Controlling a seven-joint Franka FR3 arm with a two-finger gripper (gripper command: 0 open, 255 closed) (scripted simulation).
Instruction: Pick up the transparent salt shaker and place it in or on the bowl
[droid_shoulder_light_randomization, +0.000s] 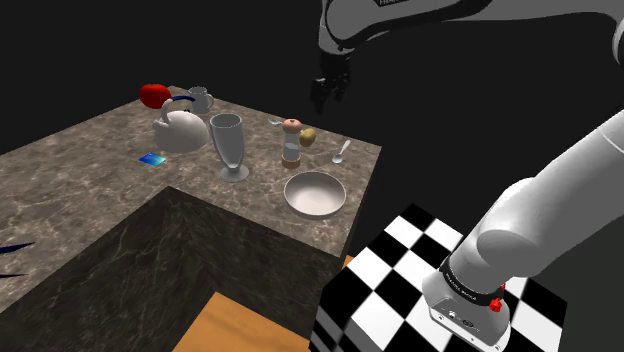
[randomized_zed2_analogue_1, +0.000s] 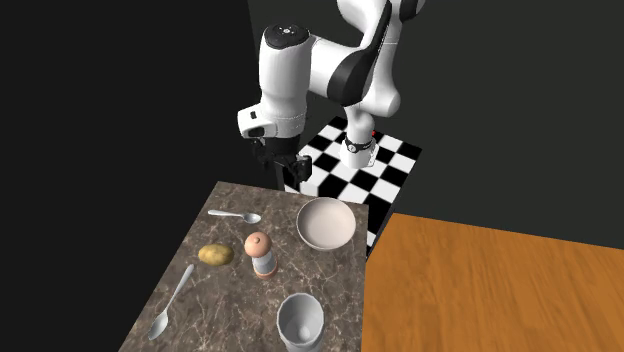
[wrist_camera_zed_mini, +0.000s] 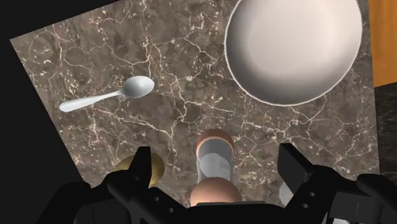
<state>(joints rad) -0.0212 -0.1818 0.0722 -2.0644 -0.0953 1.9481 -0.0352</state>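
surface: marble counter (droid_shoulder_light_randomization: 80, 180) | below: wood floor (randomized_zed2_analogue_1: 480, 290), probably | beyond: black area (randomized_zed2_analogue_1: 100, 100)

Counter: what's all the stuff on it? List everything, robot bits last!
salt shaker: one, clear, pinkish cap, mid-counter
bowl: one, white, beside shaker
lump: one, yellow-brown, beside shaker
spoons: two, grey, either side of lump, second longer
glass: one, grey, near shaker
teapot: one, white, beyond glass
mug: one, grey, behind teapot
round thing: one, red, beside mug
card: one, blue, by teapot
counter: one, brown marble
stand: one, black-white checks
arm: one, white
hand: one, black, open, above shaker, not touching
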